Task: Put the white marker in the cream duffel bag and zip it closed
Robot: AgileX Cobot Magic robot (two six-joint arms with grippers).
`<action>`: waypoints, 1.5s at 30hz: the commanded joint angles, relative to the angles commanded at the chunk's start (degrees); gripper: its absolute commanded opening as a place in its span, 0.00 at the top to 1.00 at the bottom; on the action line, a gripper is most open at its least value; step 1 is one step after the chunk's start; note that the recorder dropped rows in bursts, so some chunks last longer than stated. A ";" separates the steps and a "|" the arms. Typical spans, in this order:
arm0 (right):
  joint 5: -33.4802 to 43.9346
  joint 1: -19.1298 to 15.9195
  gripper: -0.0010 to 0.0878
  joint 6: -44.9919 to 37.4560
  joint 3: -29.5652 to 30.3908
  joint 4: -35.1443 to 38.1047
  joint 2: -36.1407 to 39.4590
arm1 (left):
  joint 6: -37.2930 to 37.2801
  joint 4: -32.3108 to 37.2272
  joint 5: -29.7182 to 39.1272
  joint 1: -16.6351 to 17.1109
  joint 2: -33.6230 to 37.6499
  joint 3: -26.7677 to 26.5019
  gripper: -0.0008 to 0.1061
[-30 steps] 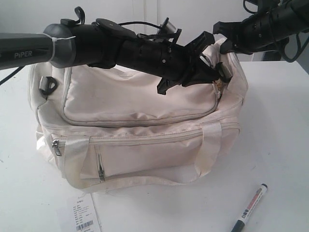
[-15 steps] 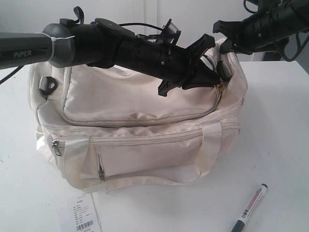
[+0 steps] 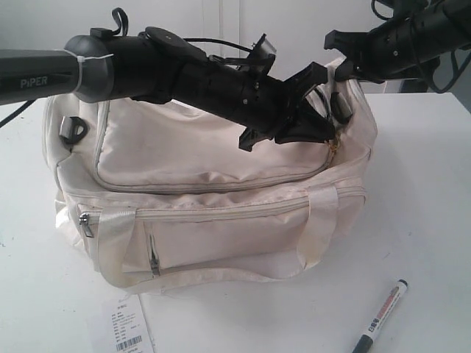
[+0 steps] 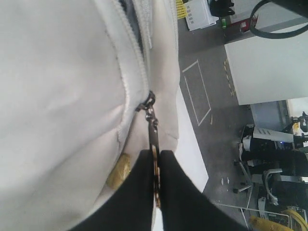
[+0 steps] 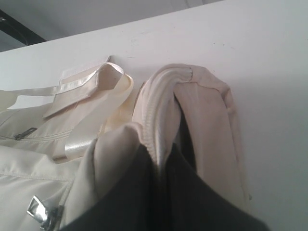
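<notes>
White worktop (image 3: 427, 206) carries the cream fabric duffel bag (image 3: 213, 220) at its middle in the exterior view. The bag is soft and slumping, so expect it to drag unless pinned. Your slim white-barrelled marker with dark green cap (image 3: 381, 316) lies apart from it near the front right corner. Its long axis runs diagonal, dark green end toward the front edge, small black end angled back and right. It looks light, stiff and prone to roll; take it mid-barrel, across the axis. Left wrist view: the left gripper (image 4: 155, 156) is pinched closed on the metal zip pull (image 4: 152, 122). Right wrist view: the right gripper (image 5: 162, 154) is clamped on a fold of the bag's end fabric.
</notes>
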 joint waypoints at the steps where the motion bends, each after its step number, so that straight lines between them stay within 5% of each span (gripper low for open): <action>1: 0.00 0.00 0.99 0.00 0.00 0.00 0.00 | 0.00 0.15 0.14 0.00 0.00 0.00 0.99; 45: 0.46 0.00 0.99 0.00 0.00 -0.11 0.00 | 1.09 3.96 3.24 0.00 -5.41 0.00 0.99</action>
